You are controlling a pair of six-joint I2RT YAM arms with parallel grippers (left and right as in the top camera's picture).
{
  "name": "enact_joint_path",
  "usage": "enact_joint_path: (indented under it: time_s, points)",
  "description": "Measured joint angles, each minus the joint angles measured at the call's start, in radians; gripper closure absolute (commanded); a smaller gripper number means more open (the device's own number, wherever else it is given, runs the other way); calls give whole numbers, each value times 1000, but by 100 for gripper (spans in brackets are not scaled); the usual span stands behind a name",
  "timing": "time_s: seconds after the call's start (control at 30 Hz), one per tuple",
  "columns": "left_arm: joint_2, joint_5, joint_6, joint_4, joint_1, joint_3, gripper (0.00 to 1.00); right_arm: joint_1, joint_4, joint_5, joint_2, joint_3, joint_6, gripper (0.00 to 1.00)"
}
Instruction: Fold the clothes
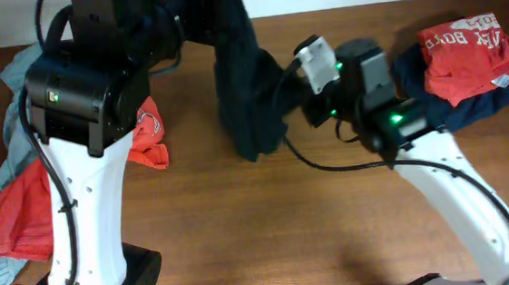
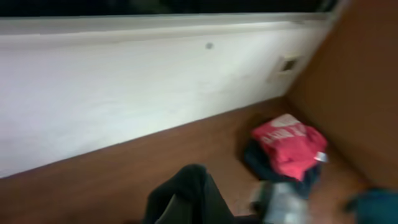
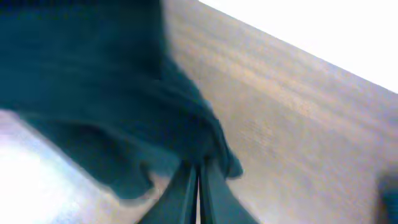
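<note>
Garment [image 3: 106, 93] in right pincer [image 3: 199, 173], wrist view

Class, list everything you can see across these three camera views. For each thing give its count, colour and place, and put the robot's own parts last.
dark garment: one, dark blue-black, held up off the middle of the table
folded red shirt: one, red with white lettering, far right, on top of the navy garment
navy garment: one, navy, far right, under the red shirt
loose clothes: red and grey-blue pieces, exact count unclear, heaped at the left edge
table: one, brown wood, under everything
wall: one, white, behind the table
left arm: one, white and black, left side
right arm: one, white and black, right side
right end effector: one, dark, closed on the dark garment
</note>
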Motion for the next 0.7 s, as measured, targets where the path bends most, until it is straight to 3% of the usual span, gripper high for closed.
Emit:
enact_joint_path:
  time_s: [0.4,0.7]
  points:
    - [-24,-81,42,-27,51,0,89,-14,-497,-4,-43,485,32,96]
    - [-225,-63,52,-89,51,3,94,-14,-739,-27,-48,805,72,96]
